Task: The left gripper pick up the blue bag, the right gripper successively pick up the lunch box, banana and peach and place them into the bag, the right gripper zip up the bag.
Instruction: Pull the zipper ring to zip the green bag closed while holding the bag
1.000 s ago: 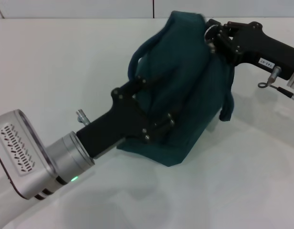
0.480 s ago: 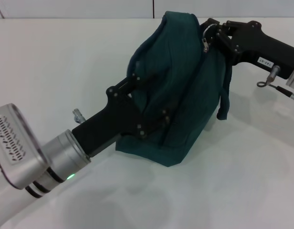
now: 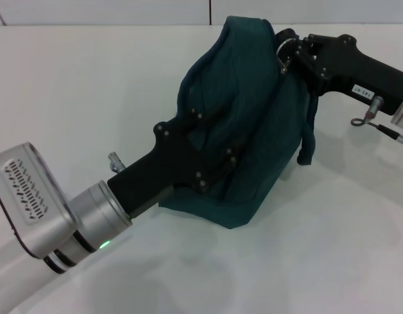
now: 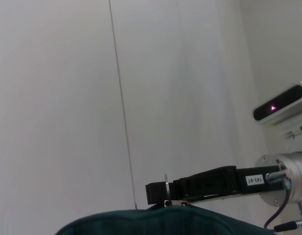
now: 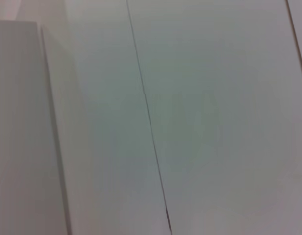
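The dark teal-blue fabric bag (image 3: 254, 124) has the left gripper open around its near side, evidently to steady it. The metal ring zipper pull (image 3: 283, 55) at its top is pinched by the closed right gripper (image 3: 292, 55), presumably for zipping.

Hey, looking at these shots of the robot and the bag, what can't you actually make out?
- Contents of the blue bag: hidden by its fabric in the head view.
- Left gripper fingertips: buried in the bag's folds.
- Right wrist view: only a bare wall.
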You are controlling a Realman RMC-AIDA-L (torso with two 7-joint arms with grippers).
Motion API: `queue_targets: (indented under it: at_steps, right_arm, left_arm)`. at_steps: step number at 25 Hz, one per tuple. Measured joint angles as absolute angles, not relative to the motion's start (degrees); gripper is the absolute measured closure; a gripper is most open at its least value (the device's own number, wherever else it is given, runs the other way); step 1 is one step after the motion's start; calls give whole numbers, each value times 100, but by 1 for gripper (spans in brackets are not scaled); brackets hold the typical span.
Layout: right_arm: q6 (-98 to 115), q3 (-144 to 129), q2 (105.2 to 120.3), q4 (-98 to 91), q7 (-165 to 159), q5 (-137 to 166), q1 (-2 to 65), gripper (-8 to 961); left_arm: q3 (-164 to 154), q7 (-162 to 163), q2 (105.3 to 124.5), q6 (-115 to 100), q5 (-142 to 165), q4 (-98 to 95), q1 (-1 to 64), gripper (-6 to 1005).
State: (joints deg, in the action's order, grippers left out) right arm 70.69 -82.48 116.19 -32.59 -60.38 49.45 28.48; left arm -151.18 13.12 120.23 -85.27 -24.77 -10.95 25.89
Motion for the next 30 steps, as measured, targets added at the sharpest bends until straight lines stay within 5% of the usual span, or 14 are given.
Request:
queue_targets:
  at_steps: [16, 30]
  right_arm:
    - [7175, -8426, 11619, -3260, -6035, 4796, 2766, 932]
    - [8051, -8801, 11622, -3189, -5840, 4798, 2562, 932]
  left_arm:
    - [-15168, 1314, 12023, -8653, -2207, -1099, 2537, 909]
    - [-15087, 1138, 11944, -9750, -2181, -239, 2491, 939]
